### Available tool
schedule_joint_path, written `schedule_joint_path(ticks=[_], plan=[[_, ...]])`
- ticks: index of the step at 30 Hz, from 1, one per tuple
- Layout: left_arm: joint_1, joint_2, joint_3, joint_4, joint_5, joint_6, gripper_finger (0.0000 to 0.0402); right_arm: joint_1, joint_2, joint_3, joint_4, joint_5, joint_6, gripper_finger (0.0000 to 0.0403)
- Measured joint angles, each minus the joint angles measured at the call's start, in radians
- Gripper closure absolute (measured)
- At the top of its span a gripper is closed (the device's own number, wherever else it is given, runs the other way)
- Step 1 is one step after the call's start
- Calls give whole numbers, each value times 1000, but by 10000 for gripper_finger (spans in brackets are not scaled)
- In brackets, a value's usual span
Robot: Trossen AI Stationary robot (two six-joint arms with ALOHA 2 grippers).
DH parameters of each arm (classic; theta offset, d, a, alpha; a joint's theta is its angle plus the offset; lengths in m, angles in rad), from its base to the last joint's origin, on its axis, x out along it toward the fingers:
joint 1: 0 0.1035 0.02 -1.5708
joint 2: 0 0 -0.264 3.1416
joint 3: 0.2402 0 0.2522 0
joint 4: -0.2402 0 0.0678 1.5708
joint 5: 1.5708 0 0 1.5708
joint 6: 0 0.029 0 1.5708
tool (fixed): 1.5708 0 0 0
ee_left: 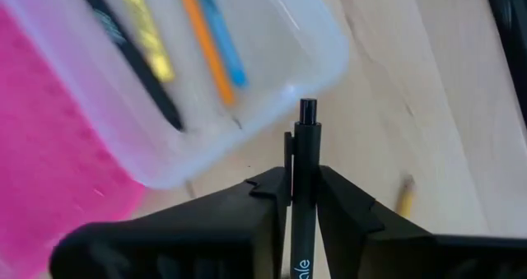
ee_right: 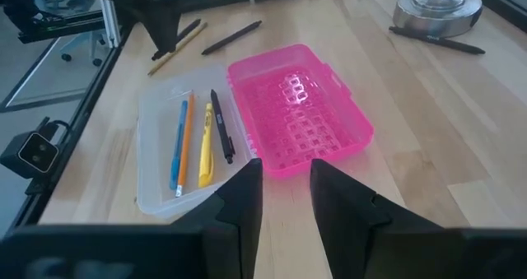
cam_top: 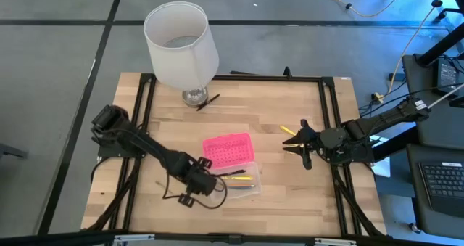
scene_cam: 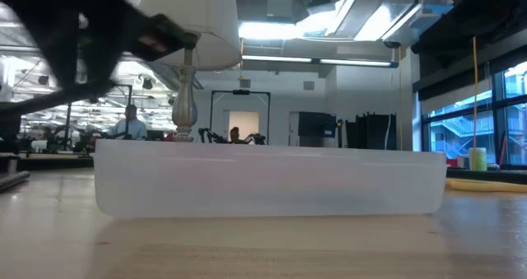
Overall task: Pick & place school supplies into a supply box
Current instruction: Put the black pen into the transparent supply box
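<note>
Carrying a black pen (ee_left: pixel 304 180) pinched between our left gripper (ee_left: pixel 303 198) fingers, we hover beside the open supply box (cam_top: pixel 243 184); next we must move over its clear base and release; right gripper (cam_top: pixel 300 146) waits part-open, empty

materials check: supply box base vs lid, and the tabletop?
Box base: looks like translucent, frosted plastic; the table and the pens inside show through its walls.
Lid: opaque bright pink plastic, moulded grid of dots, slight sheen.
Tabletop: light wood with visible grain and board seams, matte; solid or veneer can't be told.
</note>
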Motion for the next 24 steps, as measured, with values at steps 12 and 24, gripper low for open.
schedule_joint_path(ticks=[12,24], plan=[[174,13,73,371,-18,-144,359,0,0,0,0,-16,-23,295],[226,215,240,282,70,-146,359,0,0,0,-93,-69,-22,295]])
